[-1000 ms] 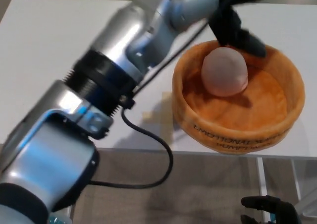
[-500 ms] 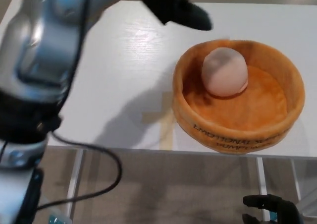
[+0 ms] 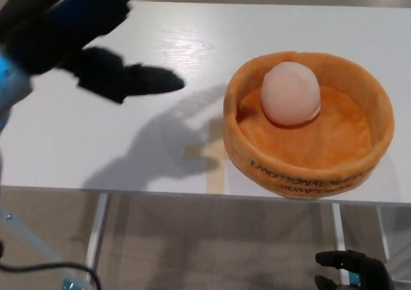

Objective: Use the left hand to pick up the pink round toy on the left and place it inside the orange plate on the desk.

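Note:
The pink round toy [image 3: 291, 93] rests inside the orange plush plate [image 3: 257, 162], toward its back wall. The plate stands on the white desk [image 3: 160, 52] near the front edge, right of centre. My left hand [image 3: 96, 52] hovers over the left part of the desk, blurred, its black fingers spread and holding nothing. It is well to the left of the plate. Only the fingers of my right hand [image 3: 350, 269] show, at the bottom right below the desk's edge.
The desk's front edge runs across the lower part of the picture, with metal legs [image 3: 97, 232] and floor below. A strip of tape [image 3: 202, 152] marks the desk just left of the plate.
My left hand has moved away from the pink toy in the plate and drawn back to the left, and the arm has swung out of the middle of the picture.

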`<state>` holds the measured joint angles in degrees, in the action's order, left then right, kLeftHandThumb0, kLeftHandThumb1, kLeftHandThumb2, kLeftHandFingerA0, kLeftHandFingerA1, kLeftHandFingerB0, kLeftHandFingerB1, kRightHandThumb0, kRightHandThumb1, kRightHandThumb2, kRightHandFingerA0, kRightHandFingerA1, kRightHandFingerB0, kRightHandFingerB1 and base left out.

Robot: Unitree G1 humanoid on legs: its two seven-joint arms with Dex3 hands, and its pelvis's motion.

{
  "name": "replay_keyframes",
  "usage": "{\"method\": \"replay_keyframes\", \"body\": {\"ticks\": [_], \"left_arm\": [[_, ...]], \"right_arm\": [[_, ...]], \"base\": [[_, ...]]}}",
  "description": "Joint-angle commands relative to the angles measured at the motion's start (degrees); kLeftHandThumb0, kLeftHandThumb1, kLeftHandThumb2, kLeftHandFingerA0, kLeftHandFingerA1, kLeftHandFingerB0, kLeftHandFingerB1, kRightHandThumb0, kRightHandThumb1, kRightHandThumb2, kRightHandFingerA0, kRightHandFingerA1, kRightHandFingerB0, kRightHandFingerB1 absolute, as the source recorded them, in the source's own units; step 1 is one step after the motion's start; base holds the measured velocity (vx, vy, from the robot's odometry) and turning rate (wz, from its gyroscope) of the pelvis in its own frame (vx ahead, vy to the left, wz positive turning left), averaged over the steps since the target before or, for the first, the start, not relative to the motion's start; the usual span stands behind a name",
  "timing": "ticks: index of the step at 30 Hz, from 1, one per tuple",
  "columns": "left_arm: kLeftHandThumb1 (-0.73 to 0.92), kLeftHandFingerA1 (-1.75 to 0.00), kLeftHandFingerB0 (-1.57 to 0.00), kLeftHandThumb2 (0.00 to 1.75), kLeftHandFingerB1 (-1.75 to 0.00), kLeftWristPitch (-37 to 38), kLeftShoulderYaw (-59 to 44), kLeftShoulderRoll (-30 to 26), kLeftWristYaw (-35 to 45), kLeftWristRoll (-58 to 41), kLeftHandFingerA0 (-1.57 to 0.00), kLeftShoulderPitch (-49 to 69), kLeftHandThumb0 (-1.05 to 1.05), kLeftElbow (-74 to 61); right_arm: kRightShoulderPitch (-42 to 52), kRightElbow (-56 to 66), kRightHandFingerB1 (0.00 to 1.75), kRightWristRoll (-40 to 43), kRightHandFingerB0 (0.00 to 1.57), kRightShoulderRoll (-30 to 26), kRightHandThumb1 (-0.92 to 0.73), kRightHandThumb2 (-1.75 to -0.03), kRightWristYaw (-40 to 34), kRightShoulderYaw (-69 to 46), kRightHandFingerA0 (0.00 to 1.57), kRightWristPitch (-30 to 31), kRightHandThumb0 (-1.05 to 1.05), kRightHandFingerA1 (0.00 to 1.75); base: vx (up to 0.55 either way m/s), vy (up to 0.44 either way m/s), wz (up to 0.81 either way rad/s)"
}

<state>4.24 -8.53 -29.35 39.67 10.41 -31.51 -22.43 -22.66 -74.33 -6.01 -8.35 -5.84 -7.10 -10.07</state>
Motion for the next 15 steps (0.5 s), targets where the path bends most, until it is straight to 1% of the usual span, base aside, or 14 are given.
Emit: {"method": "replay_keyframes", "body": {"ticks": [1,2,3,4,6,7,8,10,11,12,13,14,15], "left_arm": [[0.42,-0.49,-0.32,0.90,-0.55,-5.38,-23.18,-6.66,30.19,-44.51,-0.10,35.19,-0.01,-10.77],[0.67,-0.36,-0.43,0.60,-0.35,-8.39,-23.41,-6.57,32.47,-46.40,-0.18,38.19,0.10,-9.33],[0.67,-0.36,-0.43,0.60,-0.35,-9.74,-23.31,-6.50,33.26,-47.97,-0.18,38.74,0.10,-8.71],[0.43,-0.51,-0.31,0.91,-0.55,-6.71,-22.48,-5.83,34.13,-47.41,-0.15,40.40,-0.02,-6.64],[0.45,-0.51,-0.30,0.92,-0.54,-0.54,-20.56,-5.00,35.25,-43.07,-0.15,44.01,-0.01,-2.99],[0.45,-0.51,-0.30,0.92,-0.54,0.78,-20.11,-4.88,35.57,-42.15,-0.15,45.00,-0.01,-2.11],[0.47,-0.50,-0.24,0.93,-0.52,1.45,-19.03,-5.25,35.87,-40.33,-0.14,46.32,-0.05,-0.56],[0.48,-0.49,-0.22,0.93,-0.51,2.14,-17.40,-5.89,36.10,-37.85,-0.12,47.94,-0.04,1.78],[0.49,-0.48,-0.20,0.94,-0.50,3.18,-15.78,-5.81,36.00,-35.97,-0.10,48.48,-0.12,4.52],[0.49,-0.48,-0.20,0.94,-0.50,4.34,-14.14,-5.62,35.86,-34.35,-0.10,48.89,-0.12,7.39],[0.67,-0.31,-0.34,0.60,-0.31,3.90,-13.10,-5.38,35.11,-33.01,-0.21,49.10,-0.17,9.22],[0.67,-0.31,-0.34,0.60,-0.31,3.45,-12.49,-5.30,34.58,-32.27,-0.21,49.28,-0.17,10.27],[0.47,-0.48,-0.22,0.93,-0.51,3.32,-11.70,-5.18,33.68,-31.07,-0.09,49.41,-0.13,11.66]], "right_arm": [[0.82,-0.56,0.79,0.16,0.59,-0.86,-0.58,-0.56,0.51,0.15,0.64,0.68,-0.15,0.99],[0.74,-0.60,0.78,0.09,0.59,-0.89,-0.57,-0.56,0.36,0.19,0.64,0.81,-0.14,0.99],[0.74,-0.62,0.78,0.10,0.59,-0.89,-0.57,-0.56,0.34,0.17,0.64,0.80,-0.14,0.99],[0.68,-0.62,0.78,-0.03,0.59,-0.97,-0.57,-0.56,0.29,0.28,0.63,0.74,-0.14,0.95],[0.80,-0.61,0.78,0.02,0.59,-1.03,-0.57,-0.56,0.37,0.22,0.63,0.57,-0.14,0.97],[0.84,-0.61,0.78,0.05,0.59,-1.04,-0.57,-0.56,0.40,0.19,0.63,0.52,-0.14,0.97],[0.82,-0.59,0.79,0.26,0.57,-1.04,-0.58,-0.55,0.64,0.01,0.62,0.48,-0.13,0.98],[0.70,-0.58,0.79,0.22,0.59,-1.14,-0.57,-0.56,0.69,0.04,0.63,0.49,-0.16,0.96],[0.81,-0.56,0.81,0.12,0.61,-1.17,-0.57,-0.56,0.52,0.11,0.66,0.24,-0.14,1.02],[0.96,-0.55,0.81,-0.01,0.61,-1.18,-0.57,-0.56,0.29,0.20,0.66,-0.07,-0.14,1.02],[1.06,-0.54,0.79,-0.03,0.60,-1.17,-0.57,-0.56,0.22,0.23,0.64,0.02,-0.15,0.98],[1.11,-0.55,0.79,-0.05,0.60,-1.16,-0.57,-0.56,0.17,0.26,0.64,0.13,-0.15,0.98],[1.18,-0.52,0.79,0.04,0.58,-1.13,-0.58,-0.55,0.33,0.20,0.61,0.11,-0.14,0.96]], "base": [[0.00,0.000,0.00],[0.00,0.000,0.00],[0.00,0.000,0.00],[0.00,0.000,0.00],[0.00,0.000,0.00],[0.00,0.000,0.00],[0.00,0.000,0.00],[0.00,0.000,0.00],[0.00,0.000,0.00],[0.00,0.000,0.00],[0.00,0.000,0.00],[0.00,0.000,0.00],[0.00,0.000,0.00]]}}
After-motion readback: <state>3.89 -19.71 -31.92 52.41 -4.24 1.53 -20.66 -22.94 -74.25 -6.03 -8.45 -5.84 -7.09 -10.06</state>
